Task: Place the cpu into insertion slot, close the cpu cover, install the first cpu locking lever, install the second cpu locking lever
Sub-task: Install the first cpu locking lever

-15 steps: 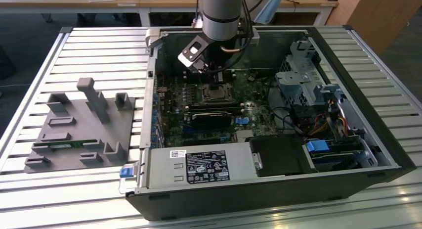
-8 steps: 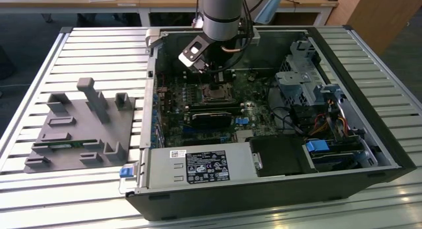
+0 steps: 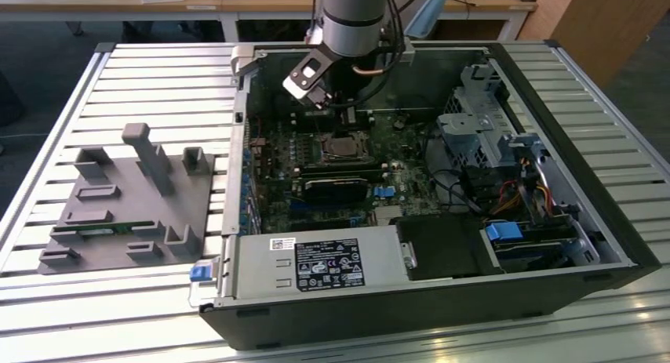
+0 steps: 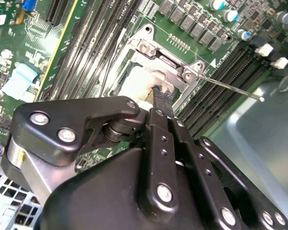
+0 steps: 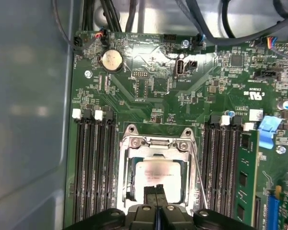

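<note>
You are holding the gripper (image 5: 156,191) with jaws pressed together and empty at the edge of the cpu cover (image 5: 153,143), the cpu (image 5: 161,172) sitting in the insertion slot (image 5: 128,184) just ahead of the tips, so be pressing squarely, avoiding the locking lever (image 5: 198,167) beside them.

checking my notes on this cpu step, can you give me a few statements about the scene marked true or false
1. The cpu lies inside the cover's window. True.
2. The tool hangs over the grey fixture outside the case. False: it is inside the case, at the cover's edge.
3. The tool is wide open. False: it is shut.
4. A coin cell sits on the board. True.
</note>
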### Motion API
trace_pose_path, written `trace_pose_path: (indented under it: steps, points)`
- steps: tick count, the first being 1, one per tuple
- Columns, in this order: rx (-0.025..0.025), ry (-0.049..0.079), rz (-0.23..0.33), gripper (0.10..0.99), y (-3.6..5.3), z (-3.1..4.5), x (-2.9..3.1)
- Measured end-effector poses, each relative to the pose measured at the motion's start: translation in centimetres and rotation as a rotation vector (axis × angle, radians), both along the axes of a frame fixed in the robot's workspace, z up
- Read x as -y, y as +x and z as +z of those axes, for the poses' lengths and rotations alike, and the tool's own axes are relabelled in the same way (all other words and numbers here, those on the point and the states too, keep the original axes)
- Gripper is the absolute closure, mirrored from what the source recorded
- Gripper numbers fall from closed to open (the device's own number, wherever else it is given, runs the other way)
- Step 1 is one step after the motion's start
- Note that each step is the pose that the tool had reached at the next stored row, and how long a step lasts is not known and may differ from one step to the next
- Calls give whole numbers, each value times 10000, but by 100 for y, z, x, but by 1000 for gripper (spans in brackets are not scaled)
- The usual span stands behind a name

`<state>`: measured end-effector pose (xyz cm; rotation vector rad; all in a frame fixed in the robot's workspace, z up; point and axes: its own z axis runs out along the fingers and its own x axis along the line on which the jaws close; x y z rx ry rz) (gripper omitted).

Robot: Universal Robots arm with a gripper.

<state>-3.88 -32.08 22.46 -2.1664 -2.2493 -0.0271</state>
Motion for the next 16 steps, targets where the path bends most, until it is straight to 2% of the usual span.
trace_pose_path:
  steps: [9, 16]
  points:
    - [1, 2, 0, 965, 0, 155, 0]
    - [21, -1, 1, 965, 0, 406, 0]
